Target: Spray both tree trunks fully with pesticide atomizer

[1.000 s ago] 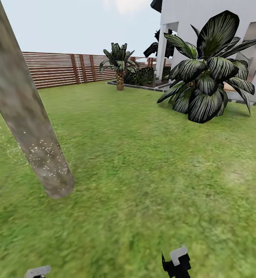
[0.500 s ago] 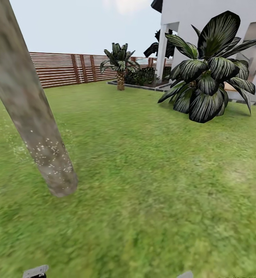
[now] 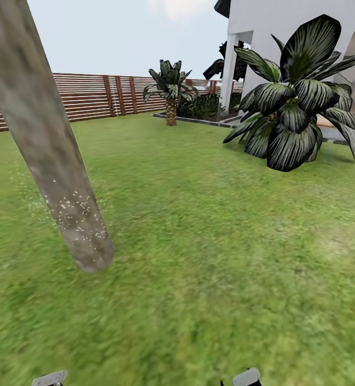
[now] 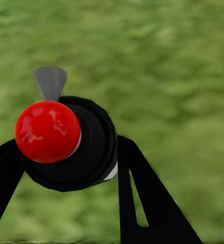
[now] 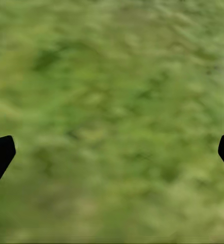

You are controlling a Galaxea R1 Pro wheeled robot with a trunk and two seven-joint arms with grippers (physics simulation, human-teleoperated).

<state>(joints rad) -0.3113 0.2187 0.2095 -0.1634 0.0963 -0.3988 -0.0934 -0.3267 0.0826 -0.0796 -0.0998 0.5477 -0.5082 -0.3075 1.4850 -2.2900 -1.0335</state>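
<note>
Lawn (image 3: 209, 257) all round, speckled tree trunk (image 3: 54, 161) close by my left gripper (image 4: 66, 152) clamping the pesticide atomizer (image 4: 66, 142), right gripper (image 5: 112, 152) spread wide, big palm (image 3: 295, 102) beyond

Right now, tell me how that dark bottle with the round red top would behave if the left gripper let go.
The dark round-bodied atomizer looks rigid, not floppy. Its cylindrical body would probably roll on the green lawn. The glossy red top suggests slippery plastic, so the left gripper likely needs firm hold.

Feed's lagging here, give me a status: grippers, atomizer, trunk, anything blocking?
Left gripper shut on pesticide atomizer, red top showing. Right gripper open, over grass. Tree trunk ahead-left, white specks on lower part only. Nothing on the lawn between.
</note>
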